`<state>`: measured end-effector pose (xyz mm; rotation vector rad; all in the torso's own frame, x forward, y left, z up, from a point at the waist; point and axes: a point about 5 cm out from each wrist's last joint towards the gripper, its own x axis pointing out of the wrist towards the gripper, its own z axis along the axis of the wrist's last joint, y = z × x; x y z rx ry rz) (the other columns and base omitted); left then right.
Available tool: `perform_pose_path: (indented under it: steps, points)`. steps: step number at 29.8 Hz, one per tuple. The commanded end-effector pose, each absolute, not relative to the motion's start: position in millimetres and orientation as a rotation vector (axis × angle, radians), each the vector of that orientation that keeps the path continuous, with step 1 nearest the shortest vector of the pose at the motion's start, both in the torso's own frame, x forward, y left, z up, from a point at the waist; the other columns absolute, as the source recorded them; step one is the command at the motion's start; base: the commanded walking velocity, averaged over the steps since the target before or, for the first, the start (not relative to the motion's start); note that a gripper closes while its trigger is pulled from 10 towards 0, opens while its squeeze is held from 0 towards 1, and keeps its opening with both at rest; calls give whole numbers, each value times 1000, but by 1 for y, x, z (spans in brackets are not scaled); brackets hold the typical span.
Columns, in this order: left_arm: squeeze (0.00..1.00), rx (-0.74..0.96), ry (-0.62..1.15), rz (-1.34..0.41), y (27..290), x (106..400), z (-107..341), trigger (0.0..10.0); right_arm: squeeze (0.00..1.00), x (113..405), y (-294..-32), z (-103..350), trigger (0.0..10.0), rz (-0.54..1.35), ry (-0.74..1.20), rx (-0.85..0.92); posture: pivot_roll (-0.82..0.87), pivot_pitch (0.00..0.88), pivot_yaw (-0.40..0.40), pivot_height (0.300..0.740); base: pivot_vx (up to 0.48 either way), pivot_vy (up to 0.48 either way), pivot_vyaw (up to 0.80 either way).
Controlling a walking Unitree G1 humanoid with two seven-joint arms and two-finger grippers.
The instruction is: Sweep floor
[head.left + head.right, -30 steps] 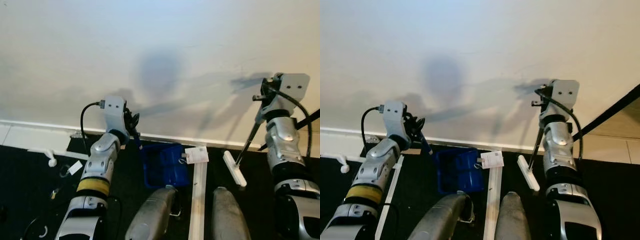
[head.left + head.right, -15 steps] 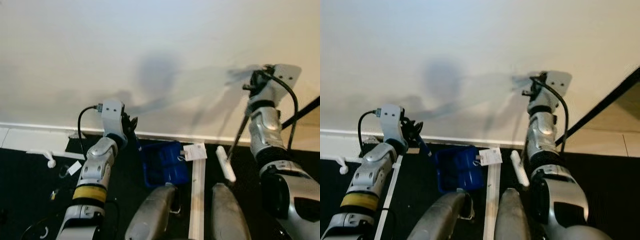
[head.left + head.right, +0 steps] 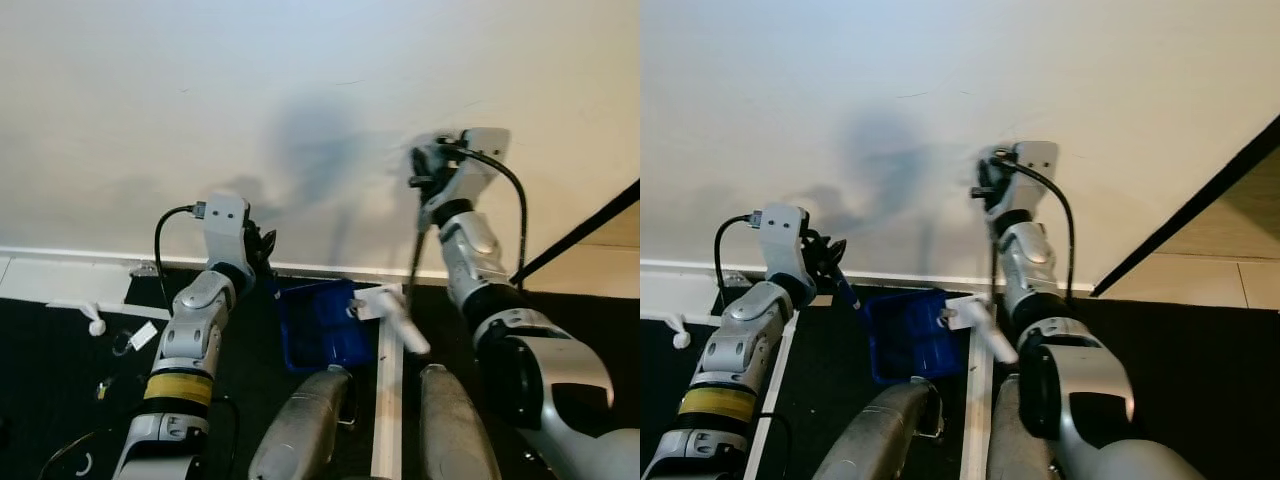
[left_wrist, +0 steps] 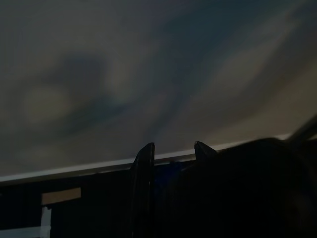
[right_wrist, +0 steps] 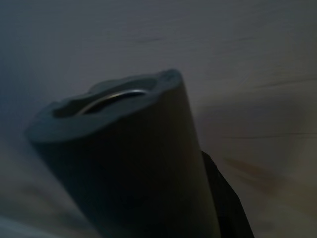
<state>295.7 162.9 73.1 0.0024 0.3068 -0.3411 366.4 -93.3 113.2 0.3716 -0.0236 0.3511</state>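
A blue dustpan (image 3: 320,325) rests on the black floor by the white wall, just ahead of my legs. Its blue handle rises to my left gripper (image 3: 262,250), which is shut on it; in the left wrist view the black fingers (image 4: 142,168) point at the baseboard. My right gripper (image 3: 430,182) is raised against the wall, shut on a thin dark broom handle (image 3: 415,260). The handle runs down to a white brush head (image 3: 405,328) lying at the dustpan's right edge. The grey handle end (image 5: 133,163) looms close in the right wrist view.
A white strip (image 3: 387,400) lies on the floor between my grey legs (image 3: 300,430). Small white hooks (image 3: 95,322), a tag (image 3: 152,335) and cable bits litter the floor at left. A white baseboard (image 3: 60,268) runs along the wall. A black diagonal edge (image 3: 580,235) borders tan flooring at right.
My right arm has swung left with the broom, dragging the white brush head from right of the white strip across to the dustpan's edge. The left arm has hardly moved.
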Motion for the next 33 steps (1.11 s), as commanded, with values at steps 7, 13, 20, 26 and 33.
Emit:
perform_pose_path:
  steps: [7,13,20,26,33]
  points:
    - [0,-76,416,-419,141,288,51,10000,0,372,-82,133,10000,402,-106,462,54,230,94,740,0,0,0]
    - [0,-83,414,-415,141,289,50,10000,0,375,-110,166,10000,413,-289,325,17,223,81,740,0,0,0]
    - [0,-82,428,-421,139,289,45,10000,0,352,-161,193,10000,353,-417,227,-18,222,84,740,0,0,0]
    - [0,-79,432,-441,135,291,44,10000,0,334,-198,179,10000,231,-363,161,-43,220,96,740,0,0,0]
    - [0,-71,430,-450,136,293,44,10000,0,321,-218,154,10000,114,-164,6,-42,217,100,740,0,0,0]
